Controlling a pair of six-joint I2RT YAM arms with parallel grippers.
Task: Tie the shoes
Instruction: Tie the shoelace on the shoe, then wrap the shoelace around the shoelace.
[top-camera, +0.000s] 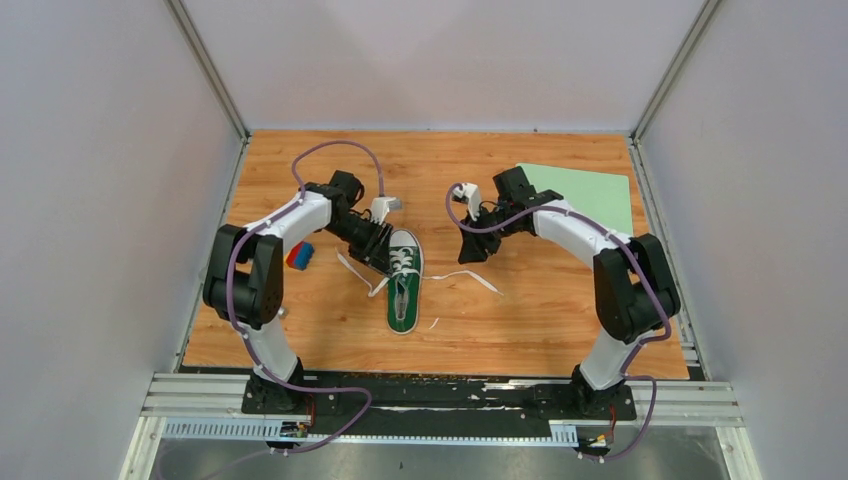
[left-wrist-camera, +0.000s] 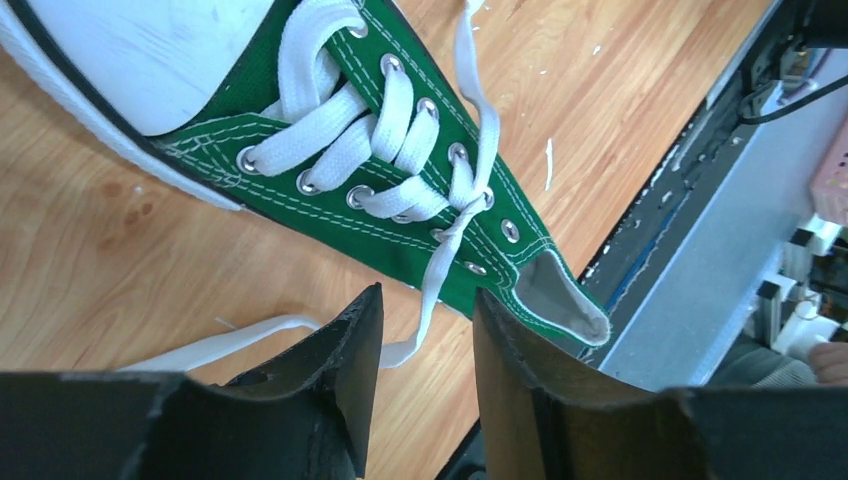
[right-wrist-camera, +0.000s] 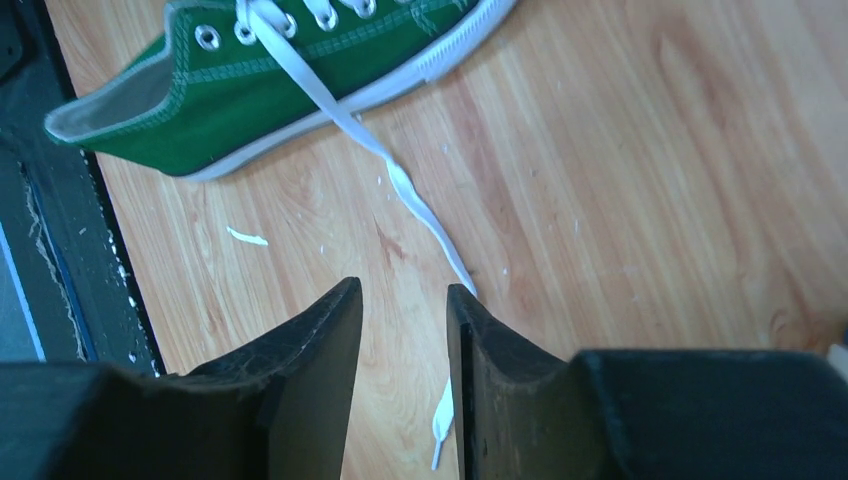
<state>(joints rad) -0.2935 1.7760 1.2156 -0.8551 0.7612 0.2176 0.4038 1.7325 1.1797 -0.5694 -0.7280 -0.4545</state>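
The green sneaker (top-camera: 404, 285) lies mid-table with its white toe cap pointing away from the arm bases. Its white laces (left-wrist-camera: 465, 205) cross in a single simple knot over the upper eyelets. One loose lace end (top-camera: 353, 272) trails left and the other lace end (top-camera: 472, 278) trails right. My left gripper (left-wrist-camera: 428, 300) hovers open beside the shoe's left side. The left lace strand (left-wrist-camera: 425, 290) runs under the gap between the jaws, ungripped. My right gripper (right-wrist-camera: 402, 290) is open above the table right of the shoe. The right lace (right-wrist-camera: 420, 210) passes behind one finger (right-wrist-camera: 500, 400), its tip showing between the jaws.
A pale green sheet (top-camera: 590, 195) lies at the back right. A red and blue block (top-camera: 299, 255) sits by the left arm. Small white flecks (right-wrist-camera: 246, 237) dot the wood near the heel. Grey walls close in three sides, with a metal rail (top-camera: 440, 395) along the near edge.
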